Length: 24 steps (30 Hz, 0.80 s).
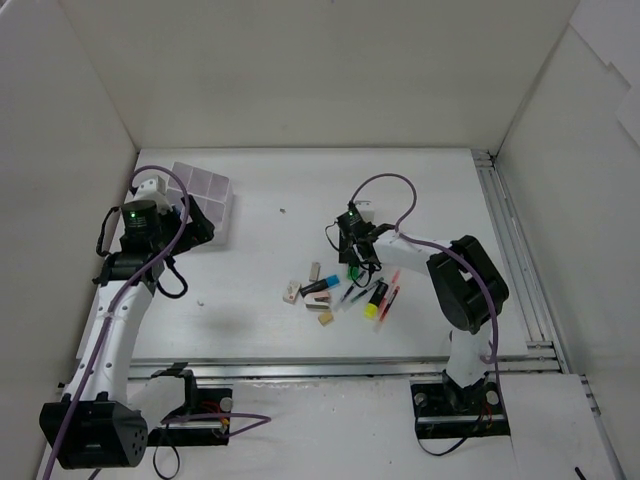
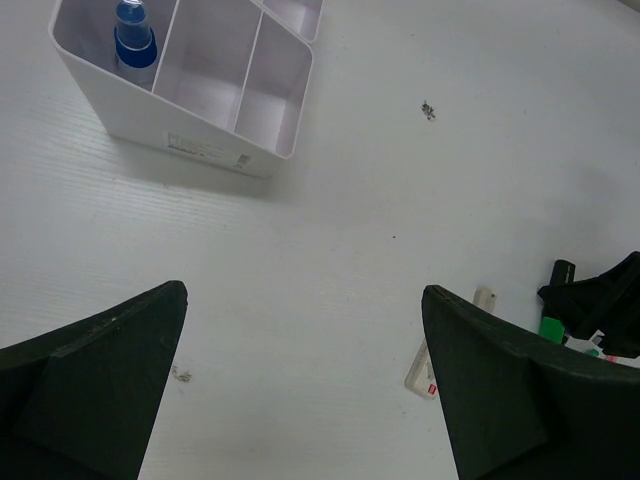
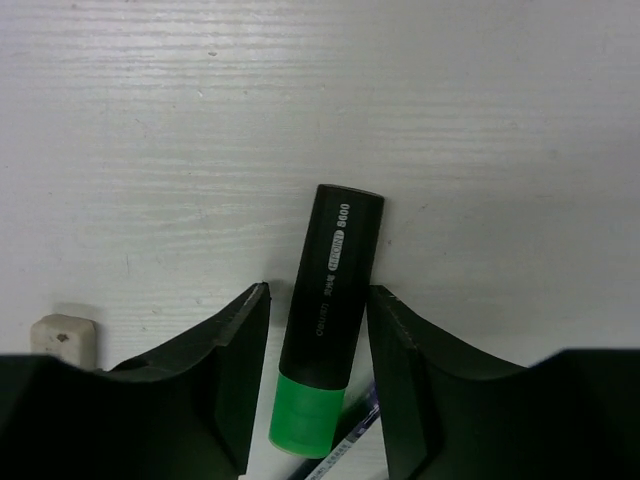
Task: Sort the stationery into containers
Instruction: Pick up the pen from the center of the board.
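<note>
Over on the right side of the table (image 1: 420,190), the right gripper (image 3: 318,290) is down low with its two fingers either side of the green highlighter (image 3: 330,320). The highlighter lies flat on the table, black end pointing away from the wrist, green end toward it and resting on a thin pen (image 3: 345,445). One finger looks like it's touching the barrel. There's a sliver of table showing on the other side, so I honestly can't tell if it's gripped or just bracketed.

The rest of the loose stuff sits in a little cluster just beside it: a blue highlighter (image 1: 325,285), a yellow highlighter (image 1: 375,302), a red pen (image 1: 392,290) and a few small erasers (image 1: 291,293).

The left gripper (image 2: 305,400) is spread wide open with nothing in it, hanging above bare table near the white box (image 2: 200,140). That box is at the far left, well apart from the pile, and the blue-capped tube (image 2: 133,40) is standing in one of its compartments.
</note>
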{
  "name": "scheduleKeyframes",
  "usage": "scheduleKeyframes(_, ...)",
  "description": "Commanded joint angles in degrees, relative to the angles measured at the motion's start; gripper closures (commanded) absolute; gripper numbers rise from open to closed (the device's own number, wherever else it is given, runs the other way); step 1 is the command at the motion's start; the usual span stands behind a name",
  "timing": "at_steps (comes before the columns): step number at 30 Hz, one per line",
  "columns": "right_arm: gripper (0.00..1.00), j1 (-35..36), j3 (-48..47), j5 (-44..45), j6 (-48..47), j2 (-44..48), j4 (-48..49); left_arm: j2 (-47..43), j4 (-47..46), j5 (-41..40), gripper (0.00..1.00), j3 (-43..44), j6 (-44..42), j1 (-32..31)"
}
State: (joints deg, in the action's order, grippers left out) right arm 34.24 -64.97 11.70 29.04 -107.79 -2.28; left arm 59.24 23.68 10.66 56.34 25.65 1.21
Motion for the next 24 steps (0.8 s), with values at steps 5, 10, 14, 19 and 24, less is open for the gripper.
scheduleKeyframes(5,0.77,0.57,-2.27,0.87,0.32,0.30,1.23,0.00,-3.03,0.51,0.01,2.29,-1.57,-1.30)
scheduleKeyframes(10,0.94,0.92,-2.97,-4.12,-7.14,2.22,5.26,0.87,-4.52,3.49,0.01,2.37,-2.97,-3.23)
scheduleKeyframes(14,1.00,1.09,0.71,-15.18,-17.24,9.15,16.74,2.36,-7.85,11.11,0.00,2.11,-3.50,-4.46)
scheduleKeyframes(19,1.00,1.97,4.41,-42.33,-39.59,17.76,18.83,4.30,-11.02,20.70,0.01,2.63,-8.84,-8.23)
scheduleKeyframes(24,1.00,4.51,2.14,-52.04,-56.26,22.97,2.84,7.99,-14.36,31.08,0.00,3.95,-11.32,-10.26)
